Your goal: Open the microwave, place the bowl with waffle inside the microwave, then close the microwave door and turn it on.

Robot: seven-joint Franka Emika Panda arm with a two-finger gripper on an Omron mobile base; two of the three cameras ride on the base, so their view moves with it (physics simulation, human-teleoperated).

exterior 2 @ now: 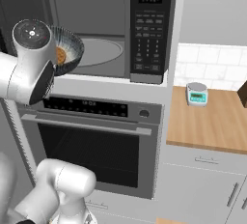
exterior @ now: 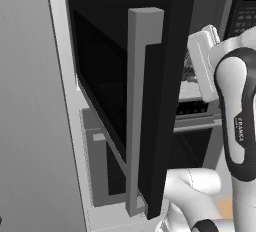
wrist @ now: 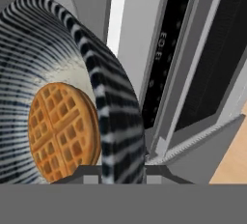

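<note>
The microwave [exterior 2: 103, 49] stands open, its turntable showing and its keypad panel [exterior 2: 149, 30] at the right. The microwave door [exterior: 115, 91] is swung far out to the left, with its grey bar handle [exterior: 140, 111] facing me. The striped bowl [wrist: 103, 97] holds a round waffle [wrist: 62, 131]. My gripper [wrist: 121, 174] is shut on the bowl's rim, one finger on each side of the wall. In the right base view the bowl [exterior 2: 71, 49] hangs at the left of the microwave's mouth, partly hidden behind my arm. The waffle [exterior 2: 61, 55] peeks out inside it.
A grey oven [exterior 2: 91, 141] with a horizontal handle sits right below the microwave. To the right a wooden counter [exterior 2: 212, 121] carries a small white scale [exterior 2: 197, 93]. The open door's edge stands close to the left of my arm.
</note>
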